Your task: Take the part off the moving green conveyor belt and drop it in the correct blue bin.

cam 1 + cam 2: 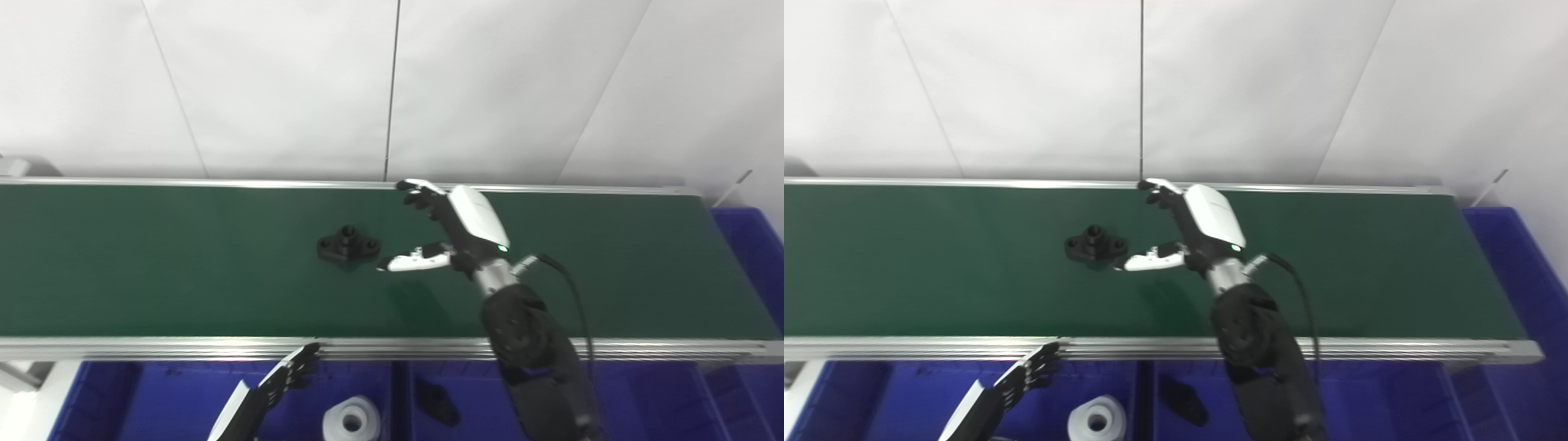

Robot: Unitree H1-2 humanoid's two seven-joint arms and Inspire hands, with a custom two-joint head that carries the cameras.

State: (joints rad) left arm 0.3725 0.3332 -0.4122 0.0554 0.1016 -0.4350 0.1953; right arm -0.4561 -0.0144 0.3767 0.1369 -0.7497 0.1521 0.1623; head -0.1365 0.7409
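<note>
A black flanged part [347, 244] lies flat near the middle of the green conveyor belt [184, 269], untouched. Just beside it at three o'clock, the right hand [450, 229] hovers over the belt with thumb and fingers spread apart, holding nothing. At six o'clock, below the belt's near rail, sit blue bins [171, 392]; one holds a white ring-shaped part [351, 419], the next a black part [436, 401]. The left hand [288, 373] rests over the bins at seven o'clock, fingers straight and apart, empty.

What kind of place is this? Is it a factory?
Probably a factory-style sorting station or test lab: a long green conveyor belt carries a black part, blue bins wait below it, and a robot's right hand reaches for the part.
</note>
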